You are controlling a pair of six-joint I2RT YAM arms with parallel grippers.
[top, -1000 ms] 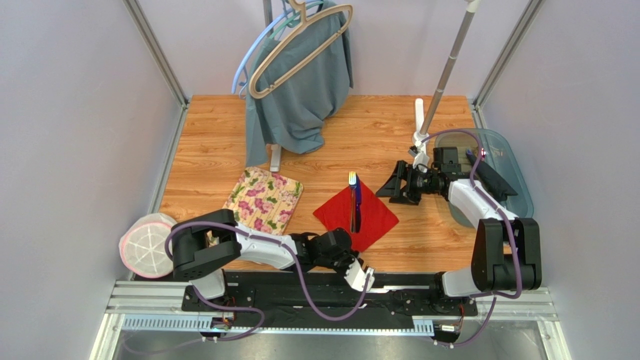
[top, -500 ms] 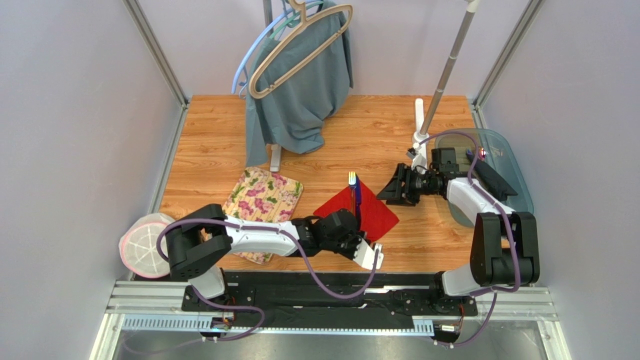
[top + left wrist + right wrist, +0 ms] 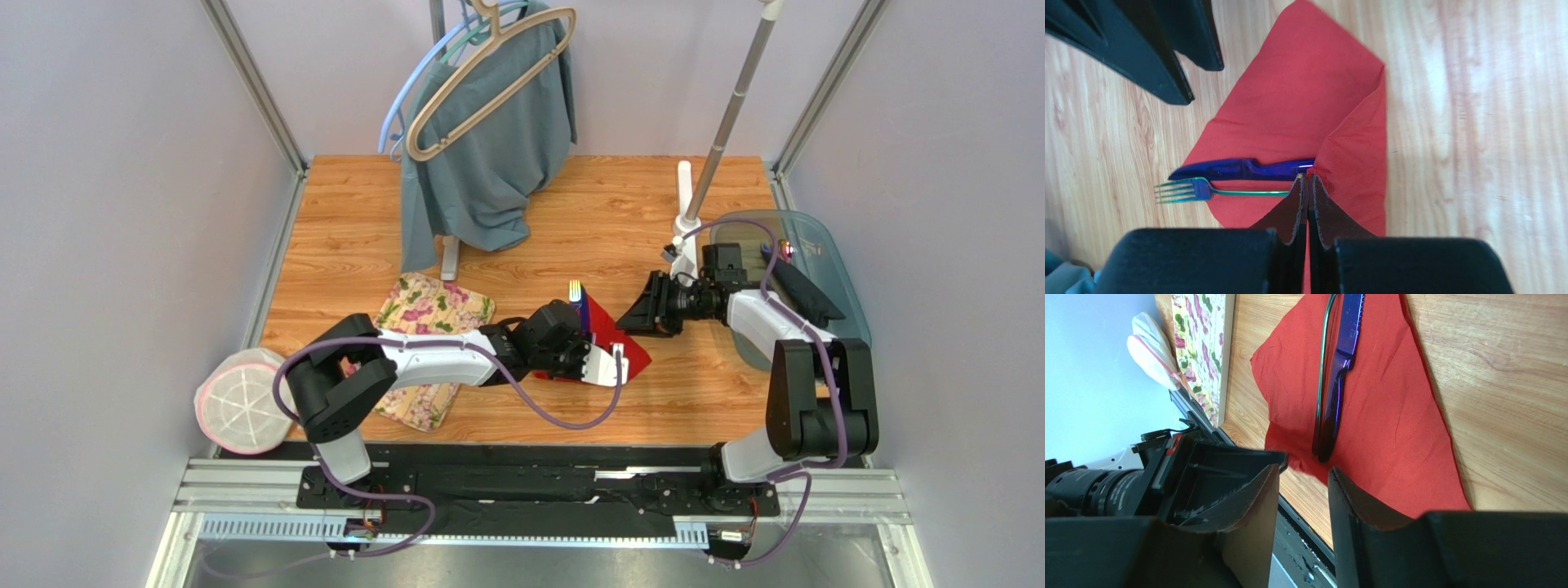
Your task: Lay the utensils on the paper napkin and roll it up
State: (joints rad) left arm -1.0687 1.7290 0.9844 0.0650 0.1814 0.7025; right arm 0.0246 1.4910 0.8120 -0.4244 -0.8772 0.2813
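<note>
Utensils first: I count 2 on the paper napkin point(image 3: 1290, 104), a blue-purple knife point(image 3: 1241, 168) and a green fork point(image 3: 1229, 192), lying side by side and parallel. The fork's tines and the knife's tip stick out past one edge of the red sheet onto the wooden tabletop point(image 3: 1475, 122). My left hand point(image 3: 1308, 179) has its fingers pressed together on a raised fold of the napkin, pinching the sheet right at the handle ends. The flap it holds is raised but not yet laid over the rest of the napkin, and those ends still show. My right hand point(image 3: 1303, 471) sits just beside the napkin's right edge, fingers partly spread with nothing between them. Through its camera I see the knife running away across the red paper. From overhead the napkin lies mid-tabletop between both hands. A floral mat point(image 3: 429, 325) lies near its left, partly under my left arm, and a grey-green garment point(image 3: 491, 147) hangs at the back.
</note>
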